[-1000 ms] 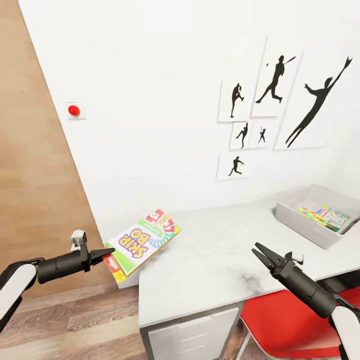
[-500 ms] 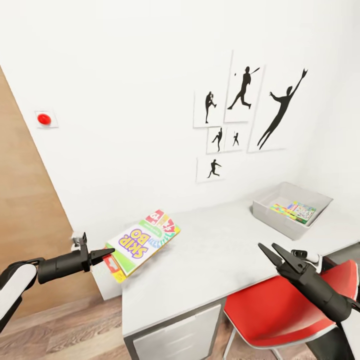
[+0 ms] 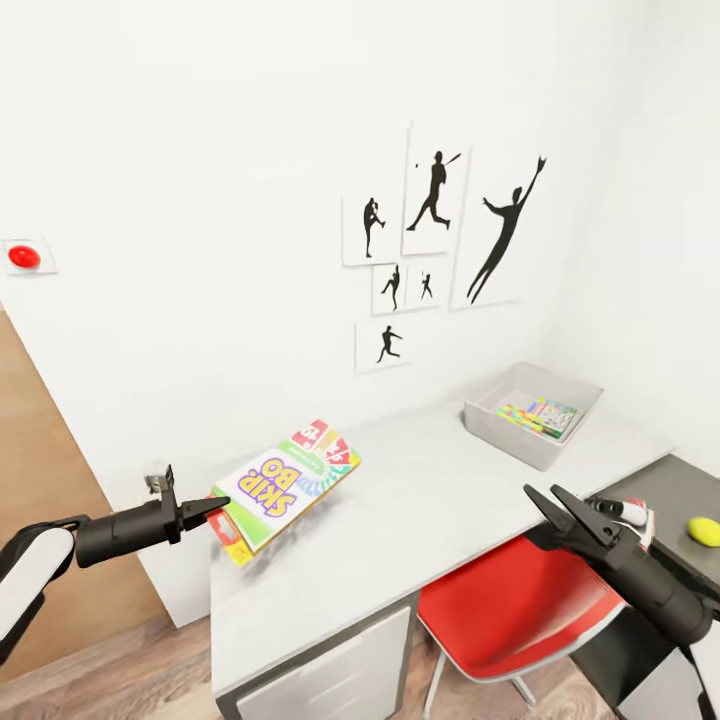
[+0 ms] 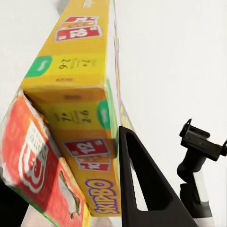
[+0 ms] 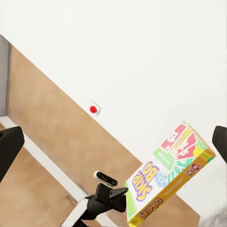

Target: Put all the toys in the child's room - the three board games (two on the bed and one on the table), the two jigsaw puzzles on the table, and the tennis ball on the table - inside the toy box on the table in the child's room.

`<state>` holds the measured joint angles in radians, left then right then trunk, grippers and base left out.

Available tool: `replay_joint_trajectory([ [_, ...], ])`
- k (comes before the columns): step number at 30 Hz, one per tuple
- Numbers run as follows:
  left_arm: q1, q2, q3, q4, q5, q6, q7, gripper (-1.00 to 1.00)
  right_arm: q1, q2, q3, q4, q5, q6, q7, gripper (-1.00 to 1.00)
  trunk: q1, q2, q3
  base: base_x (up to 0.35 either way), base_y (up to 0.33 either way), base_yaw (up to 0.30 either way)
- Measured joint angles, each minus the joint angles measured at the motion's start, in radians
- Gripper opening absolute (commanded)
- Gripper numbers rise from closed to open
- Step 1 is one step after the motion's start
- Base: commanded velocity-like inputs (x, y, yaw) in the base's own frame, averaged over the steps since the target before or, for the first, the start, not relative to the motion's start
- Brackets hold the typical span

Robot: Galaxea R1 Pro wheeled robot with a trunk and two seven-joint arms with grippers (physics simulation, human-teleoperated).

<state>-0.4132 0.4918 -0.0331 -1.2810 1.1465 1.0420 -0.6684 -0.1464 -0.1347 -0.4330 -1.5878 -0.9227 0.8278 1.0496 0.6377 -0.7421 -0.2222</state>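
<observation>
My left gripper (image 3: pixel 216 504) is shut on a corner of the green, white and red SKIP BO board game (image 3: pixel 286 484), holding it tilted above the left end of the table (image 3: pixel 430 500). In the left wrist view the game (image 4: pixel 78 113) looms close beside one finger (image 4: pixel 139 189). The right wrist view takes in the game (image 5: pixel 172 175) and the left gripper (image 5: pixel 122 198). My right gripper (image 3: pixel 541 492) hangs open and empty over the red chair. The toy box (image 3: pixel 508 437) stands at the table's far right, with a jigsaw puzzle (image 3: pixel 514 414) and a printed board game (image 3: pixel 555 415) inside. The tennis ball (image 3: pixel 704 531) lies on the dark side unit.
A red and white chair (image 3: pixel 505 605) is pushed under the table, over a wood-plank floor. White drawers (image 3: pixel 330 670) sit below the table's left end. Baseball silhouette art (image 3: pixel 430 240) and a red button (image 3: pixel 24 256) are on the white wall. A wood panel (image 3: pixel 40 500) stands at left.
The whole view has swung to the right, bringing the side unit and tennis ball into sight. The left arm keeps its pose and the right arm has shifted a little; the left gripper still holds the SKIP BO game.
</observation>
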Motion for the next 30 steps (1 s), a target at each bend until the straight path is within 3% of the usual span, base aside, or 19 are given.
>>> replay_joint_trajectory([
  [9, 0.0, -0.001, 0.0, 0.0, 0.0, 0.0, 0.0, -1.0, 0.0, 0.002, -0.025, 0.003, 0.002, -0.001, -0.002, 1.0, -0.035, 0.063, 0.038, 0.0, 0.0, -0.237],
  [17, 0.0, -0.002, -0.001, 0.0, 0.0, 0.0, 0.0, -1.0, 0.0, -0.003, -0.026, 0.006, 0.002, -0.054, -0.001, 1.0, -0.065, 0.119, 0.072, 0.0, 0.0, -0.237],
  [27, 0.0, 0.0, 0.0, 0.0, 0.0, 0.0, -0.001, -1.0, 0.0, -0.006, -0.027, 0.006, 0.001, -0.058, -0.001, 1.0, -0.104, 0.19, 0.114, 0.0, 0.0, -0.237],
  [30, 0.0, 0.001, 0.0, 0.0, 0.0, 0.0, -0.011, -1.0, 0.0, -0.006, -0.052, 0.007, 0.001, -0.058, 0.0, 1.0, -0.115, 0.211, 0.127, 0.0, 0.0, -0.237],
])
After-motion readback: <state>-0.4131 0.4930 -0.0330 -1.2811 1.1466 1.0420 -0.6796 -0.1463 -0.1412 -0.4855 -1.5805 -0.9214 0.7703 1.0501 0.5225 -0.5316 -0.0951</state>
